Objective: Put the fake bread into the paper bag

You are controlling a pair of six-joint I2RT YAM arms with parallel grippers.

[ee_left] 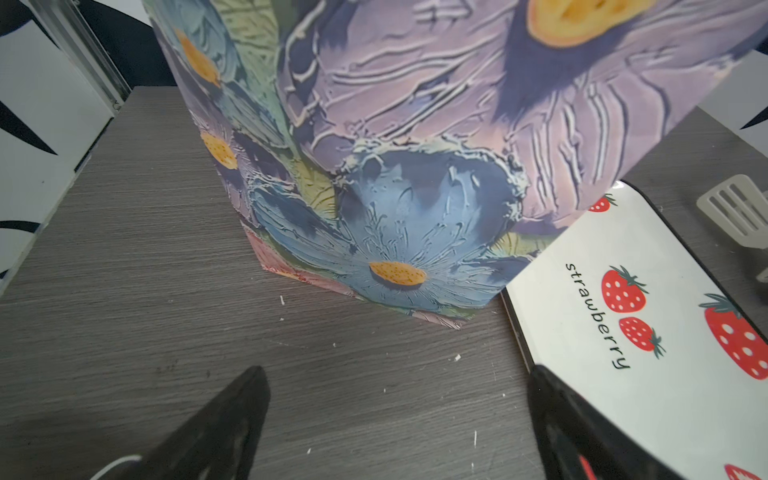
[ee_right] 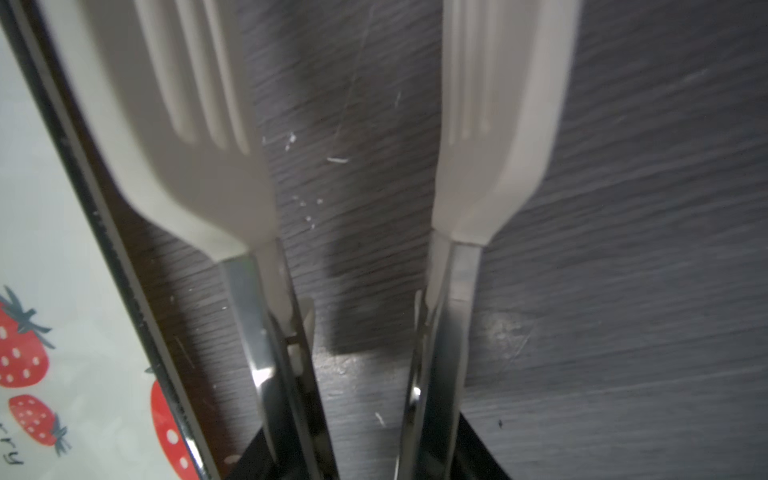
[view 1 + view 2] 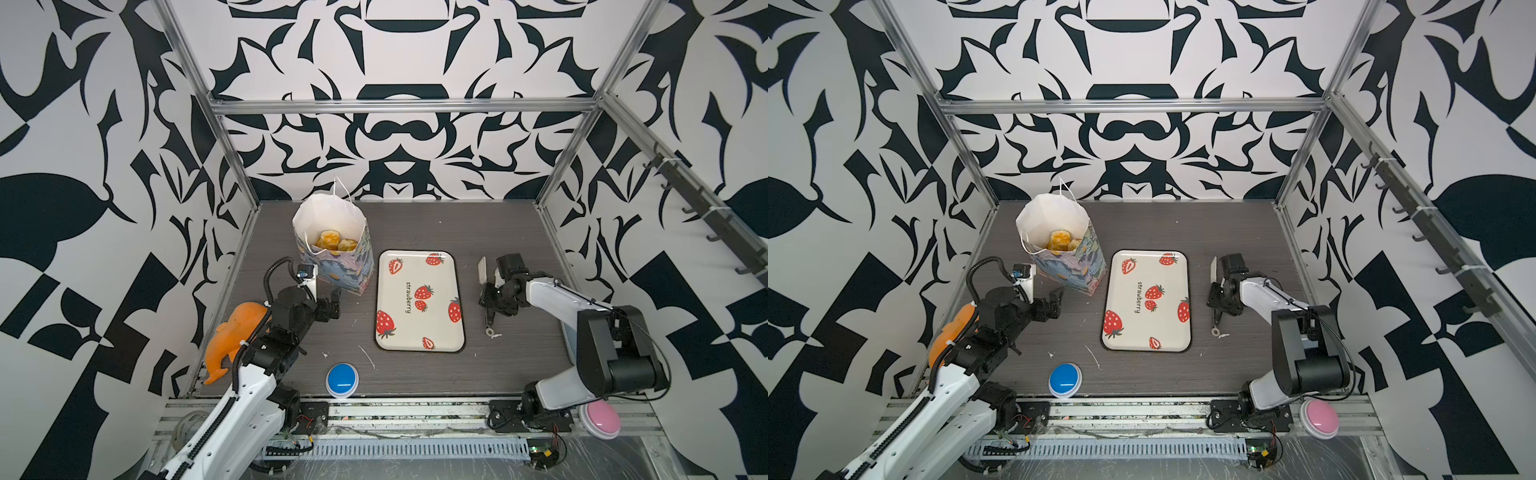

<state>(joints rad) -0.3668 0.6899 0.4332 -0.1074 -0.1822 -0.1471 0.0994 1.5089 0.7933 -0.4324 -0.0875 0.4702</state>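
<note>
The paper bag (image 3: pixel 332 266) (image 3: pixel 1069 266) stands upright and open at the back left, its flower print filling the left wrist view (image 1: pixel 395 145). Golden pieces of fake bread (image 3: pixel 332 240) (image 3: pixel 1061 241) lie inside at its bottom. My left gripper (image 3: pixel 334 301) (image 3: pixel 1054 301) (image 1: pixel 397 374) is open and empty, raised over the table just in front of the bag's base. My right gripper (image 3: pixel 492 295) (image 3: pixel 1219 297) (image 2: pixel 365 457) is shut on a pair of tongs (image 3: pixel 482 268) (image 3: pixel 1213 266) (image 2: pixel 199 166) right of the tray. Nothing sits between the tongs' white slotted heads.
A strawberry-print tray (image 3: pixel 432 324) (image 3: pixel 1142 328) (image 1: pixel 582 270) (image 2: pixel 62 249) lies at the table's middle with no bread on it. An orange toy whale (image 3: pixel 232 336) sits by the left arm. A blue button (image 3: pixel 341 379) and a pink button (image 3: pixel 600 419) are at the front edge.
</note>
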